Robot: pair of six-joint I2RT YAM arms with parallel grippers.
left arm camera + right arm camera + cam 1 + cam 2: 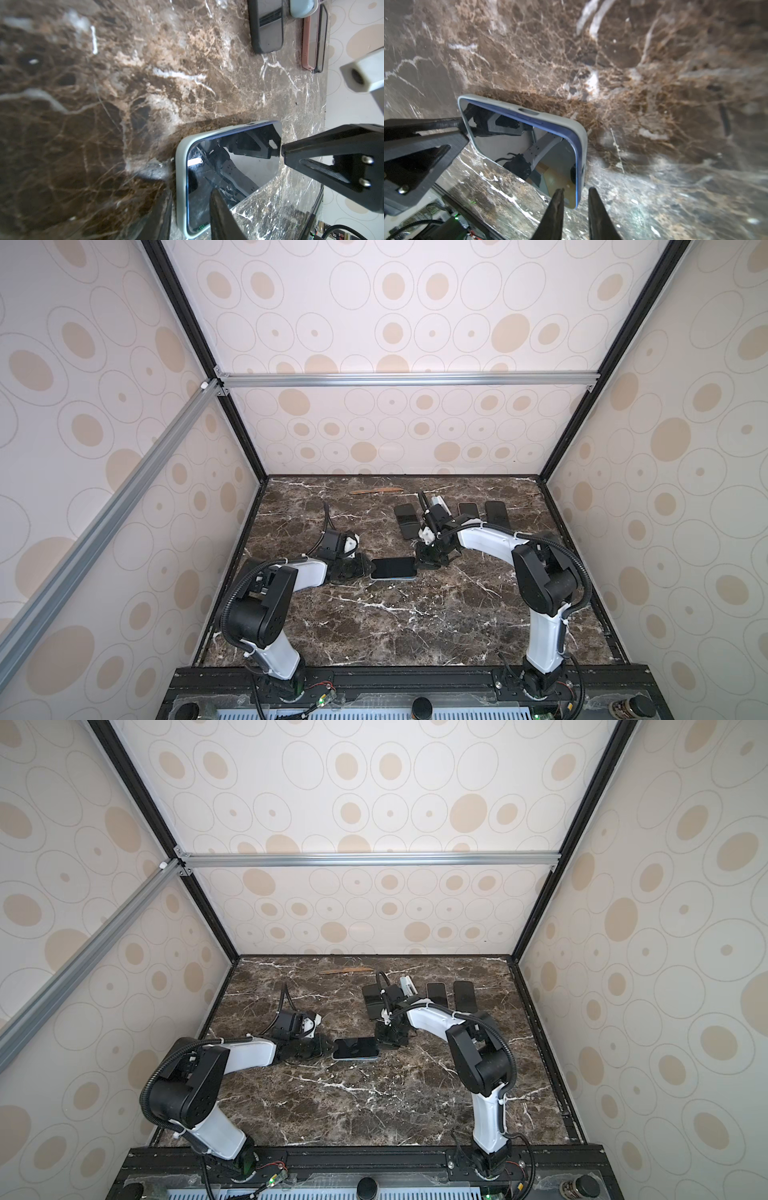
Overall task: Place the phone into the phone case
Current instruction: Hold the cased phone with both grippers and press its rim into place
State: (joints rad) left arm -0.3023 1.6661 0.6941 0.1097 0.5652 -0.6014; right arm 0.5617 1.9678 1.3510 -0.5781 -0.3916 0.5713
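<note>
- The blue-framed slab phone with a glossy black screen (392, 567) lies flat and screen-up, about mid-way across my brown marble table (415, 626). Its long side runs left to right in both top views. The screen is dark and mirror-like.
- The pale grey-green soft phone case (180, 187) lies under the phone and wraps its edges. Along one long side I see the blue frame showing above the rim, by a button cut-out. I cannot tell whether it is fully seated.

Glossy glass phone (232, 166), matt plastic case (180, 166), polished marble table (415, 614)
</note>
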